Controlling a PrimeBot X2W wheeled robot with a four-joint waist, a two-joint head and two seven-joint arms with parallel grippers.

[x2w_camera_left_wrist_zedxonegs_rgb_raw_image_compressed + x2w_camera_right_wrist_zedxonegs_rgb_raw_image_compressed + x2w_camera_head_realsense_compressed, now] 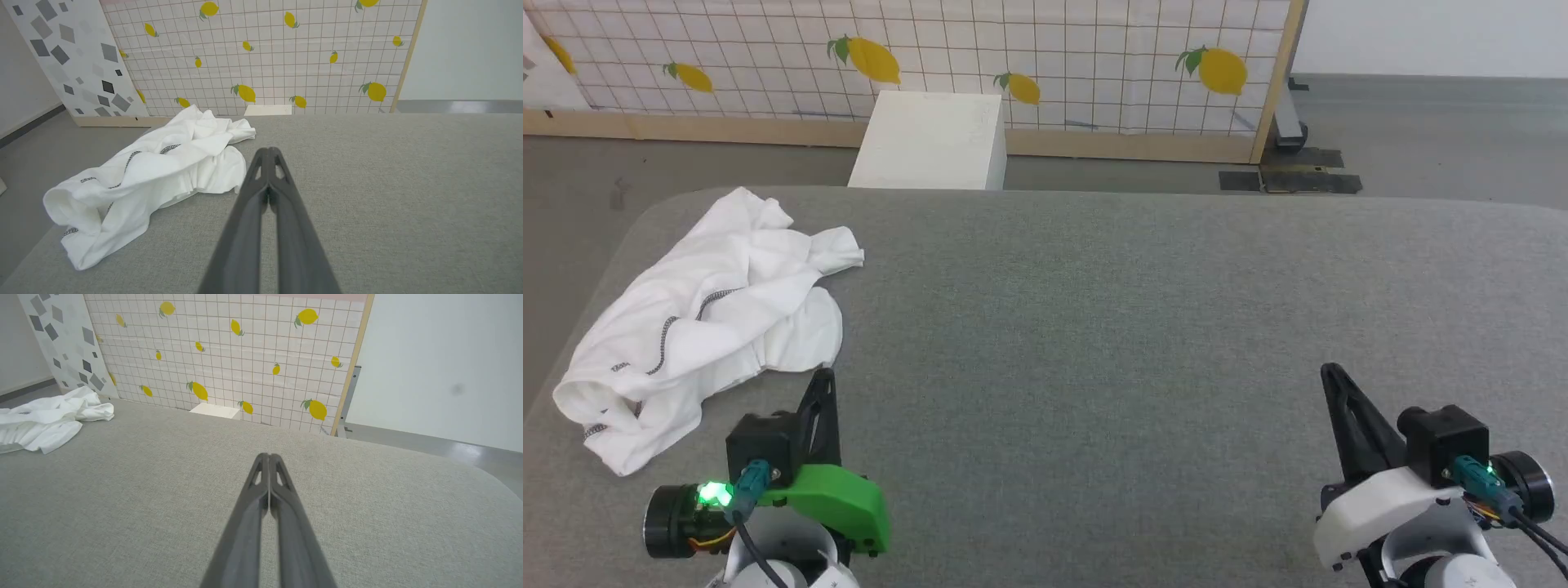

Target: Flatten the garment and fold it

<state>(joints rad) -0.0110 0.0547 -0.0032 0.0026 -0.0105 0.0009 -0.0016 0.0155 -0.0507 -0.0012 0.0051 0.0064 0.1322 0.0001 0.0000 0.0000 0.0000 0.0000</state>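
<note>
Left gripper (826,377), closed and empty, sits just beside the garment (711,318), crumpled on the grey table (1135,310); right gripper (1330,374), likewise closed, empty, is well apart from it. Best open, pinch an outer edge, draw outward

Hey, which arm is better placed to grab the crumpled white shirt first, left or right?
Left, probably. The garment lies bunched on the left of the table, just ahead of the left gripper; the right gripper sits far off on the other side. Both are shut and empty.
</note>
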